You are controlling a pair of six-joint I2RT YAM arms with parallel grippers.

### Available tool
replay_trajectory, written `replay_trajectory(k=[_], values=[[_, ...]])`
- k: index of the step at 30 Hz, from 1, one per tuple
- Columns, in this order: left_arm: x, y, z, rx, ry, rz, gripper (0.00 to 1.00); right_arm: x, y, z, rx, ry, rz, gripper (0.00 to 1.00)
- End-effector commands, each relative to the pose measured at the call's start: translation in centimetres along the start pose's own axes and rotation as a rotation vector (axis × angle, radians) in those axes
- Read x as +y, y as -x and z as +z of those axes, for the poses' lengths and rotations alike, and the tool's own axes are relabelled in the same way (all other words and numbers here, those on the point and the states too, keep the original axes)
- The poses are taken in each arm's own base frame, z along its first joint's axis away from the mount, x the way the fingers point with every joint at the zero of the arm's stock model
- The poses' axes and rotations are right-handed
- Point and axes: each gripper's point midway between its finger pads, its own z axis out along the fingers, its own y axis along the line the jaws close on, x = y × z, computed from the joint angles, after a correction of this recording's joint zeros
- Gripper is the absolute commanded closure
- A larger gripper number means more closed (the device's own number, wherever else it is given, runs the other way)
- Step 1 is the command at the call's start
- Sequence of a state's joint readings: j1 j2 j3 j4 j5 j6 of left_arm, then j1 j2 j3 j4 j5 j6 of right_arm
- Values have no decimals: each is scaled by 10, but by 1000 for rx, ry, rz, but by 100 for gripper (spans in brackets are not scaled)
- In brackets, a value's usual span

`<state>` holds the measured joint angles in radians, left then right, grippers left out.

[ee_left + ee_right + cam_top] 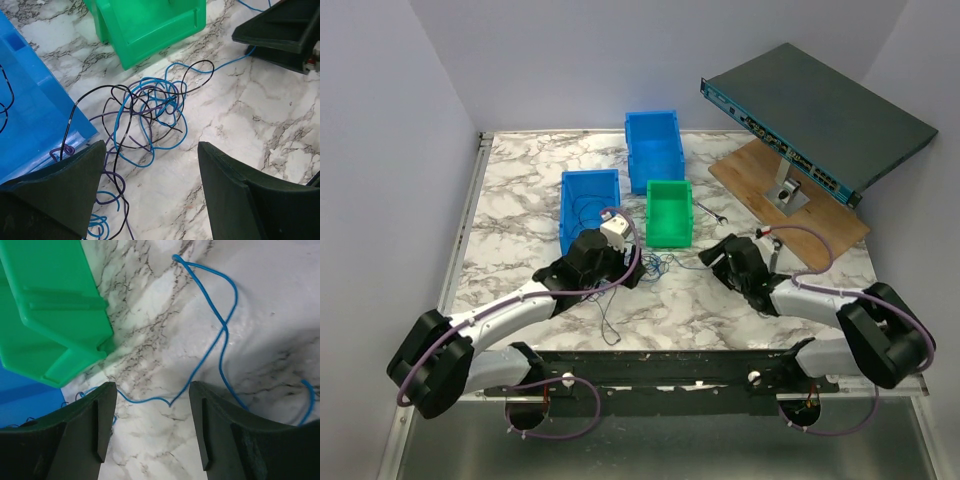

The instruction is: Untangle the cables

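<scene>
The table (pixel 520 190) is glossy white marble veined with grey. On it the cables (pixel 150 115) lie in one loose knot of hair-thin, curly wires, blue, black and purple, looped through each other. The knot sits just near of the green plastic bin (pixel 150 25) and right of a blue bin (pixel 35 110). The left jaws, dark and wedge-shaped, stand wide apart with the knot just beyond their tips and a few strands running beside one tip; nothing is clamped. The right jaws are also apart, low over the marble right of the knot, and a single blue strand (pixel 224 329) wanders on the table across the gap between them, ungripped
</scene>
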<state>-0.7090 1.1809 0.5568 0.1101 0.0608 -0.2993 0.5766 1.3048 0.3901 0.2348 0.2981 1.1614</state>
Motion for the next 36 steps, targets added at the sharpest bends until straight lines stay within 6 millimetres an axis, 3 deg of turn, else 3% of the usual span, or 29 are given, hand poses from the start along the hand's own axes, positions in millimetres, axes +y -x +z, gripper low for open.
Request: replay_trajectory(k=[1, 2, 4, 5, 8, 15, 19, 25, 29, 36], values=[[-6, 7, -9, -53, -29, 10, 24, 8, -6, 16, 21, 3, 42, 38], [-5, 7, -9, -57, -26, 11, 24, 8, -6, 18, 20, 0, 39, 51], [-4, 9, -11, -64, -22, 12, 25, 13, -3, 20, 9, 3, 24, 97], [-5, 9, -11, -66, -23, 13, 25, 15, 0, 19, 7, 3, 4, 99], [-4, 9, -11, -62, -21, 12, 25, 34, 12, 5, -6, 50, -58, 99], [-5, 18, -20, -131, -23, 15, 25, 101, 40, -56, 3, 274, -157, 99], [-12, 28, -34, -234, -75, 36, 25, 142, 44, -91, 65, 421, -168, 99], [-24, 36, -44, -310, -145, 70, 25, 185, 37, -132, 199, 568, -234, 99], [-31, 39, -39, -312, -174, 92, 23, 203, 39, -154, 242, 634, -266, 99], [-39, 36, -17, -252, -154, 164, 22, 217, 52, -178, 224, 671, -296, 99]])
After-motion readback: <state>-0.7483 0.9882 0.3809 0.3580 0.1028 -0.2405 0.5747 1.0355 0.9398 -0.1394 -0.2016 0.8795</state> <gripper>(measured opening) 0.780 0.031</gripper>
